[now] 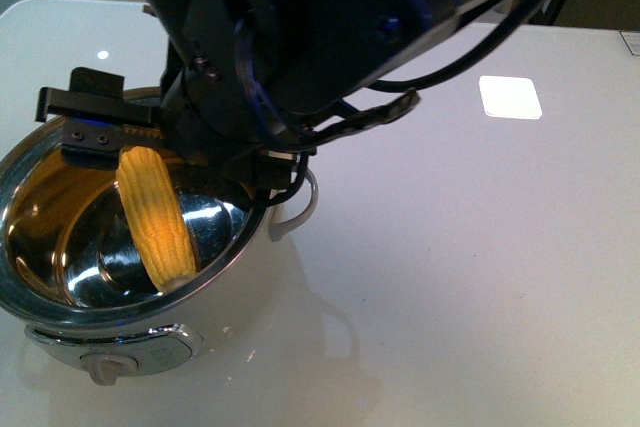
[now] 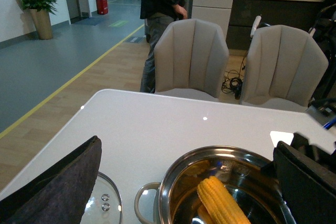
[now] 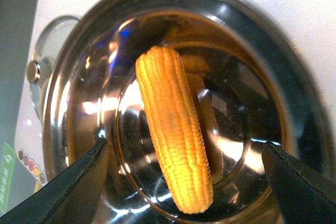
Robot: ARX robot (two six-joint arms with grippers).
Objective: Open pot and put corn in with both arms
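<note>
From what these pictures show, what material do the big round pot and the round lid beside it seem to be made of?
The large round pot: polished steel inside and at the rim, mirror-bright with the yellow corn cob reflected in it; its cream-white outer body looks glossy, perhaps enamel or plastic. The round lid seems clear glass with a metal rim, since the table shows through it.

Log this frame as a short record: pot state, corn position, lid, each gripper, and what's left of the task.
pot: open, no lid on it, steel inside showing
corn: inside the pot, leaning against the inner wall, one end near the rim
lid: glass lid lying on the table beside the pot
right gripper: above the pot mouth, jaws spread wide on either side of the corn, not touching it
left gripper: beside the pot over the lid; both dark fingers show, jaws open
table: white, glossy
task status: lid off and corn in the pot
</note>
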